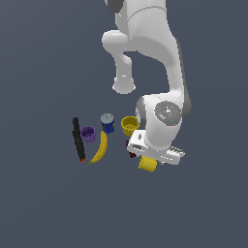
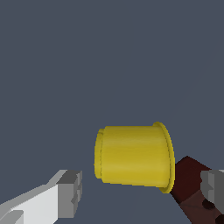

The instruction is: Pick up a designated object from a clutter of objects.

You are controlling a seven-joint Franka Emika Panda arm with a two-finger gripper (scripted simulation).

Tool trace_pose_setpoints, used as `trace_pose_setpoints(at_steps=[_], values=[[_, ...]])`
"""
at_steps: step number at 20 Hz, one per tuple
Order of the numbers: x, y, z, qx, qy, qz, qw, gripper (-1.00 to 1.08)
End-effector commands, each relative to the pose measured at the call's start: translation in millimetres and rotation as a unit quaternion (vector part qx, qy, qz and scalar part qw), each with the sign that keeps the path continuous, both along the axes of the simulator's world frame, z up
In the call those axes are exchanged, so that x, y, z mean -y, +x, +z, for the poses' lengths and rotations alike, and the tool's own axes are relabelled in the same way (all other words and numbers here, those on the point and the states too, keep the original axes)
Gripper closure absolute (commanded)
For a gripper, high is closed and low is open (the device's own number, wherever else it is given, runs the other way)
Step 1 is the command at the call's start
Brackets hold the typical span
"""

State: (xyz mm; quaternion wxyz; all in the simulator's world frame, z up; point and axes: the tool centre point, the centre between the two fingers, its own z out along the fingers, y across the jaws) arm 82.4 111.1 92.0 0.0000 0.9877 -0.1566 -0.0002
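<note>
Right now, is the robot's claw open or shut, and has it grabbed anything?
Gripper: open, holding nothing; its fingers stand apart on either side of the small bright lemon-yellow plastic cup, which lies on its side.

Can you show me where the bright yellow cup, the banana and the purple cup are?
bright yellow cup [image 2: 133,158]: wrist view, on the middle of its side wall.
banana [image 1: 100,147]: exterior view, on the middle of its curved body.
purple cup [image 1: 88,134]: exterior view, on its rim.

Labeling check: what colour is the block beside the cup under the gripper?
Dark red brick, clearest in the wrist view.
</note>
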Motion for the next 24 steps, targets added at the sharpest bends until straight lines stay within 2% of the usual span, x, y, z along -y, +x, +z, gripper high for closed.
trace_pose_setpoints(at_steps=[1, 8, 13, 14, 24], values=[[0, 0, -7, 0.000, 0.000, 0.000, 1.0000, -0.92], [0, -1, -41, 0.000, 0.000, -0.001, 1.0000, -0.92], [0, 0, -48, 0.000, 0.000, -0.002, 1.0000, -0.92], [0, 0, -48, 0.000, 0.000, -0.002, 1.0000, 1.08], [-1, 0, -47, 0.001, 0.000, -0.001, 1.0000, 1.08]])
